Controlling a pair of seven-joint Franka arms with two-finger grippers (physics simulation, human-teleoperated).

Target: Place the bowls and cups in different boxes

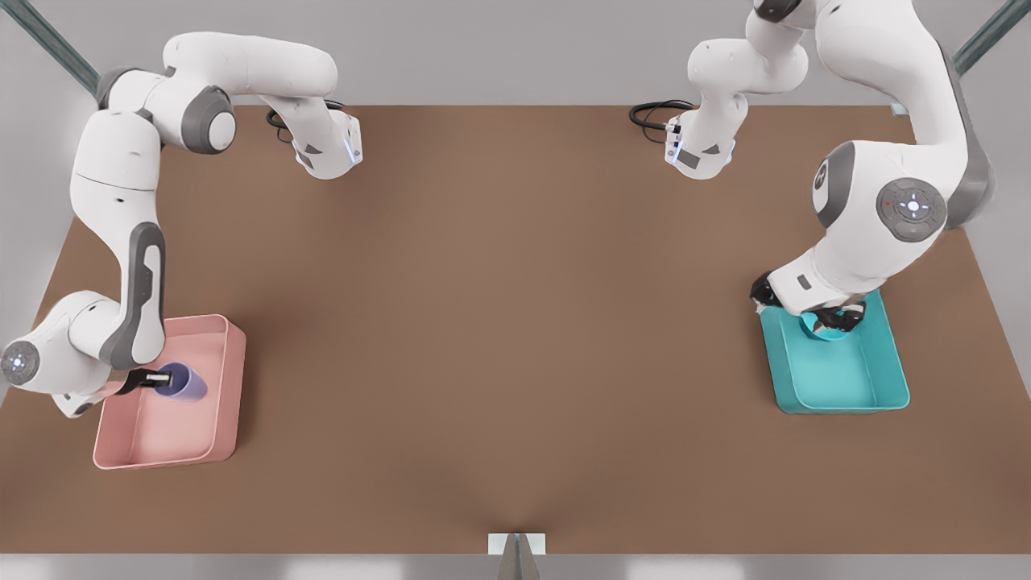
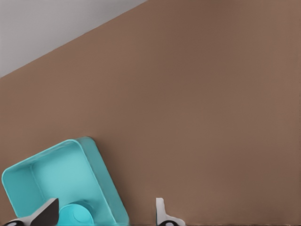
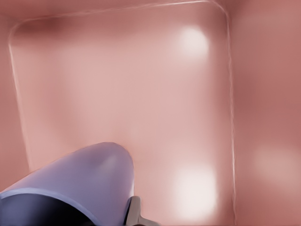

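The lavender-blue cup [image 1: 185, 382] hangs tilted over the pale pink box [image 1: 229, 387] at the front view's left. My right gripper [image 1: 147, 379] is shut on its rim. The right wrist view has the cup [image 3: 80, 181] close up, with one finger [image 3: 135, 213] against its wall and the pink box floor [image 3: 122, 89] beneath. At the front view's right, the small teal bowl [image 1: 823, 329] lies at the far end of the teal box [image 1: 842, 379], partly hidden by my left gripper [image 1: 834, 319]. That gripper [image 2: 104, 214] stands open above the bowl [image 2: 75, 215], fingers wide apart.
The brown table [image 1: 515, 322] stretches between the two boxes. A grey bracket [image 1: 516, 552] sits at its near edge. Black cables [image 1: 656, 113] lie by the arm bases at the far edge.
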